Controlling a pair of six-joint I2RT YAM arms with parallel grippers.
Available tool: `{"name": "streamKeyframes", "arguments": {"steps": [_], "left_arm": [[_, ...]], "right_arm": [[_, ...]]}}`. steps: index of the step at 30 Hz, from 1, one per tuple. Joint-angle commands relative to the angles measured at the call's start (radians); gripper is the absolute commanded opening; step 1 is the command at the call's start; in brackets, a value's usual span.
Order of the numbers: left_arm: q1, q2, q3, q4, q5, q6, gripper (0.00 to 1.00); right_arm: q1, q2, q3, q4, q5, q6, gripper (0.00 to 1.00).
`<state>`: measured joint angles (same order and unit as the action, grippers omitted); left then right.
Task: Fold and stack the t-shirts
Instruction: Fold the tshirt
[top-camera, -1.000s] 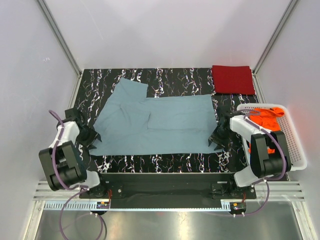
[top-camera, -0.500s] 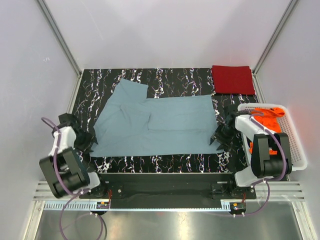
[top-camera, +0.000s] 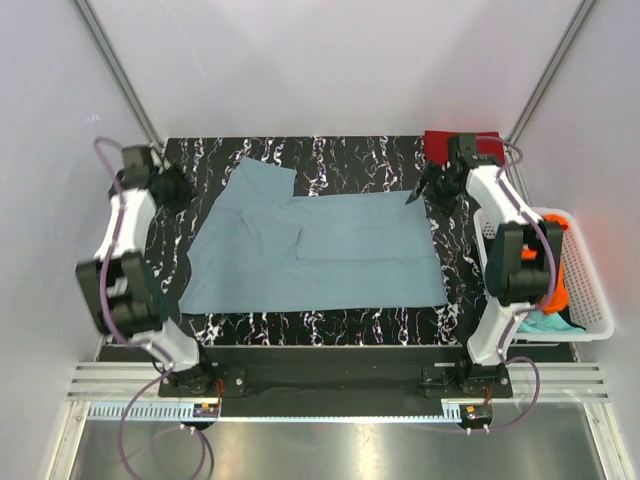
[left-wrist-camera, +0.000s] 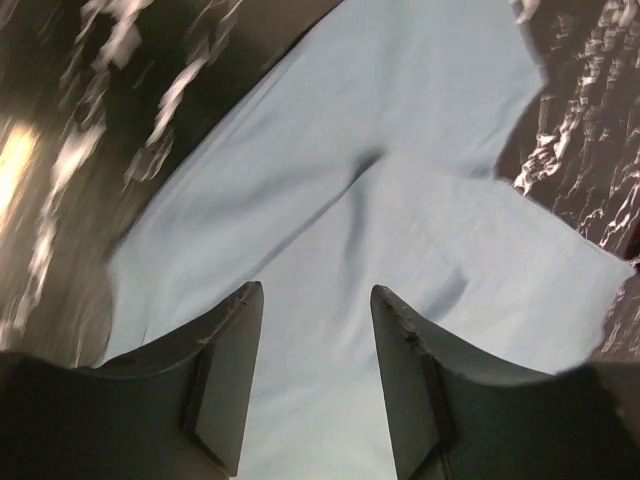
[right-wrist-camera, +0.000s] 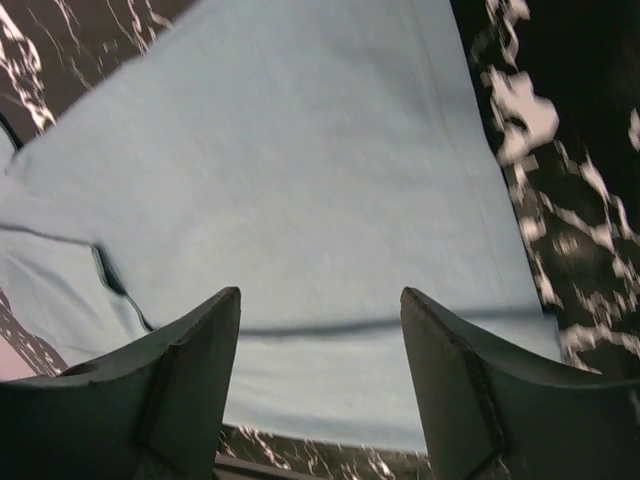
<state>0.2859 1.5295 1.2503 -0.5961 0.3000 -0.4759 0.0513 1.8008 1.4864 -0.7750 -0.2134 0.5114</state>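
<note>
Item: grey-blue t-shirt (top-camera: 330, 250), partly folded on the marbled table (top-camera: 350, 150).
My left claw (top-camera: 178, 186), off its far-left side: parted, empty.
My right claw (top-camera: 420, 192), at its far-right corner: parted, empty.
Handling, I judge: pinch both far edges level, one layer only, fold evenly.

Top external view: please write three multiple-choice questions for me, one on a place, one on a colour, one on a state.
1. Where does the folded dark red t-shirt lie? A far right corner; B near left corner; C near right corner.
2. What colour is the partly folded t-shirt on the table? A orange; B grey-blue; C teal.
3. How are the right fingers? A shut on cloth; B open, empty; C shut, empty.
Key: 1 A, red shows at the far right edge; 2 B, the wide cloth is grey-blue; 3 B, a clear gap separates them.
</note>
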Motion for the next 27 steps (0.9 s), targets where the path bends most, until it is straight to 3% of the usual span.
{"name": "streamKeyframes", "arguments": {"steps": [1, 9, 19, 27], "left_arm": [[-0.076, 0.208, 0.211, 0.145, 0.059, 0.121, 0.52], [-0.076, 0.602, 0.616, 0.118, 0.134, 0.244, 0.5], [-0.076, 0.693, 0.618, 0.119, 0.088, 0.295, 0.49], [-0.077, 0.741, 0.649, 0.119, 0.154, 0.324, 0.47]], "right_arm": [[0.002, 0.118, 0.138, -0.003, -0.024, -0.011, 0.72], [0.002, 0.324, 0.39, -0.01, 0.034, -0.025, 0.71], [0.002, 0.508, 0.576, -0.018, 0.207, -0.129, 0.67], [0.002, 0.623, 0.715, -0.032, 0.256, -0.08, 0.55]]}}
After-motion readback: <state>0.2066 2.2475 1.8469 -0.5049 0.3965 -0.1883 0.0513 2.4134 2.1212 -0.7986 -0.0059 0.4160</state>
